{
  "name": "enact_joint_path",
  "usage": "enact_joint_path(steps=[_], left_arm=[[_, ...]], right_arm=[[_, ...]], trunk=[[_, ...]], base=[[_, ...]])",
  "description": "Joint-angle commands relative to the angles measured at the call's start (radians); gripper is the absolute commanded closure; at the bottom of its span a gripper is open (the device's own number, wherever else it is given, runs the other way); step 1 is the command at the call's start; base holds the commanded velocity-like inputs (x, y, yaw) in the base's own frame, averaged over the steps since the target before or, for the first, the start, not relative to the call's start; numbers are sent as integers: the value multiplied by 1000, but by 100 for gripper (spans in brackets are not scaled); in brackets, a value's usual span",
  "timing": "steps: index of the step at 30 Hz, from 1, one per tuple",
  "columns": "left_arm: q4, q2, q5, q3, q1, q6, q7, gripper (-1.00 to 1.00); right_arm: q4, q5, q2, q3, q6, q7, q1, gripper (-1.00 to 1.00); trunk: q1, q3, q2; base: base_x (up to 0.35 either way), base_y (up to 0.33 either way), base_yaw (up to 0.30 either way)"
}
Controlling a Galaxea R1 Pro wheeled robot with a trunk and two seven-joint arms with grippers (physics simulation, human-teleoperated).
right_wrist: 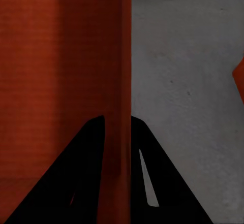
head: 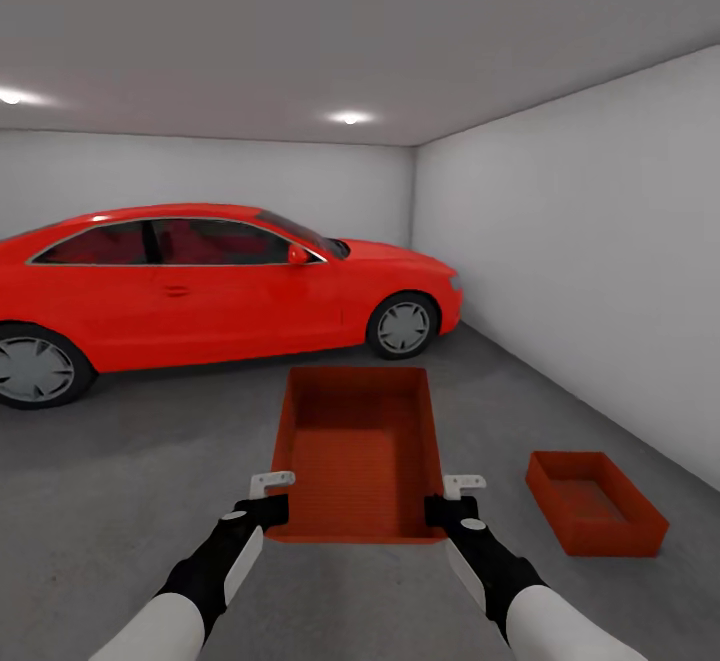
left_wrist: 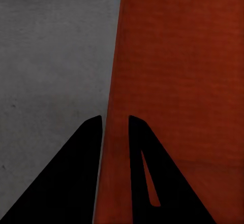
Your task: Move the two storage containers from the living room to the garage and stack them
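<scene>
Head view: garage with plain white-grey walls [head: 590,241], grey ceiling and mottled dark grey concrete floor [head: 130,461]. A glossy red car [head: 215,286] is parked side-on, well beyond both grippers and mostly ahead-left of them, nose toward the right wall.

Held bin [head: 358,453]: orange-red plastic, rectangular, lidless, low walls, finely ribbed bottom. Its long axis runs straight away from the grippers toward the car, open side up, roughly level. It sits between the two grippers, carried above the floor.

Second bin [head: 596,501]: same shape and colour, resting on the floor ahead-right of the right gripper, near the right wall, long axis angled somewhat to the right. Well apart from the held bin.

Left gripper [head: 268,499]: at the held bin's near left corner. Left wrist view: the dark fingers [left_wrist: 147,173] straddle the bin's side wall [left_wrist: 114,107], one outside over the floor, one inside, clamped on the wall.

Right gripper [head: 456,501]: at the near right corner. Right wrist view: fingers [right_wrist: 84,173] straddle the opposite wall [right_wrist: 126,56] likewise, clamped; ribbed interior on one side, concrete on the other.
</scene>
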Motion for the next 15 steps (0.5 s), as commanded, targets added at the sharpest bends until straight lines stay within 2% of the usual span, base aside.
enact_joint_path(steps=[1, 15], left_arm=[[-4, 28, -3, 28, 0, 6, 13, 100], [-4, 28, -3, 28, 0, 6, 13, 100]], right_arm=[[-2, -6, -6, -15, 4, -10, -1, 100], [-1, -6, -6, -15, 6, -10, -1, 100]], trunk=[[1, 0, -1], [1, 0, -1]], base=[[322, 71, 0], [322, 71, 0]])
